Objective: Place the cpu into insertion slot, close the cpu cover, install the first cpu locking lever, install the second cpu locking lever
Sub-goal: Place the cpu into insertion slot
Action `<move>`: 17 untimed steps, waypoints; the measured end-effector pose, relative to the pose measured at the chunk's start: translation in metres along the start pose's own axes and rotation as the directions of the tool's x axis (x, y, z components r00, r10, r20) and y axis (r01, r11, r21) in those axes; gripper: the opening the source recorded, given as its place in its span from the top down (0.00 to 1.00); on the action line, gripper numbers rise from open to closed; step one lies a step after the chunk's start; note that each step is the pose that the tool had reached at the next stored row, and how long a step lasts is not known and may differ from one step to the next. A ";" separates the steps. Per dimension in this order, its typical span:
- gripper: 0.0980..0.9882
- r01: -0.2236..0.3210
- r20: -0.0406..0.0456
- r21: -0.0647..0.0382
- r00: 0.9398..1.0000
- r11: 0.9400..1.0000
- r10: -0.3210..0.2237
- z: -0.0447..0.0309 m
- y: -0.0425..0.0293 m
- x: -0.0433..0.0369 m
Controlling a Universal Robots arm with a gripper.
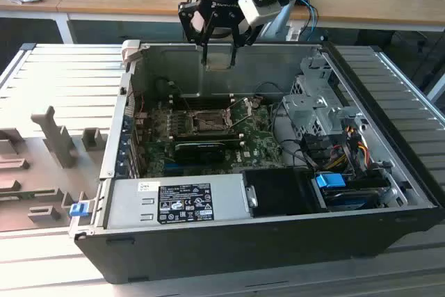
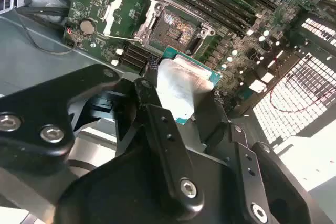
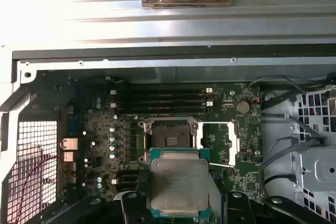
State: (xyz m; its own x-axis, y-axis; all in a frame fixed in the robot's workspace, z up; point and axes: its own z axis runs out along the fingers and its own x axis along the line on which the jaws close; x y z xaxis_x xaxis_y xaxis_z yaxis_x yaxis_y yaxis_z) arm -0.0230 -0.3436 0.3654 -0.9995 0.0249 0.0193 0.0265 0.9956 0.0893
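Note:
My gripper (image 1: 219,55) hangs above the open computer case, over its back wall, shut on the cpu (image 1: 219,61). The cpu (image 3: 179,182) is a flat square chip with a silver lid and green rim, pinched at its edges between my black fingers (image 2: 153,100). Below and ahead of it the insertion slot (image 3: 170,139) lies bare, a dark square socket on the green board. The cpu cover (image 3: 218,142), a thin silver frame, is swung open beside the socket. In the second wrist view the cpu (image 2: 184,85) floats short of the slot (image 2: 176,24) and the cover (image 2: 126,11).
A long black card (image 1: 201,147) sits just in front of the socket. The grey power supply (image 1: 181,203) fills the case's near side. A metal drive cage (image 1: 313,109) and coloured cables (image 1: 348,137) stand at the exterior view's right. Grey fixtures (image 1: 55,137) rest on the ridged table.

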 end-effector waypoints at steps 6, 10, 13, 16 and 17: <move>0.52 -0.086 0.008 -0.001 0.996 0.996 0.086 0.0001 -0.0001 0.0040; 0.52 -0.156 0.014 -0.003 0.988 0.988 0.156 0.0010 -0.0003 0.0087; 0.52 -0.244 0.021 -0.006 0.969 0.970 0.244 0.0024 -0.0004 0.0086; 0.52 -0.260 0.023 -0.007 0.965 0.965 0.261 0.0045 -0.0005 0.0086; 0.52 -0.263 0.023 -0.007 0.965 0.965 0.263 0.0054 -0.0006 0.0086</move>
State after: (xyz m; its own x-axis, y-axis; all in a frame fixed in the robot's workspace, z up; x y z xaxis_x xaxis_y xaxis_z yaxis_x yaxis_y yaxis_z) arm -0.0317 -0.3435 0.3601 -0.9575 0.2877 0.0191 0.2883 0.9535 0.0878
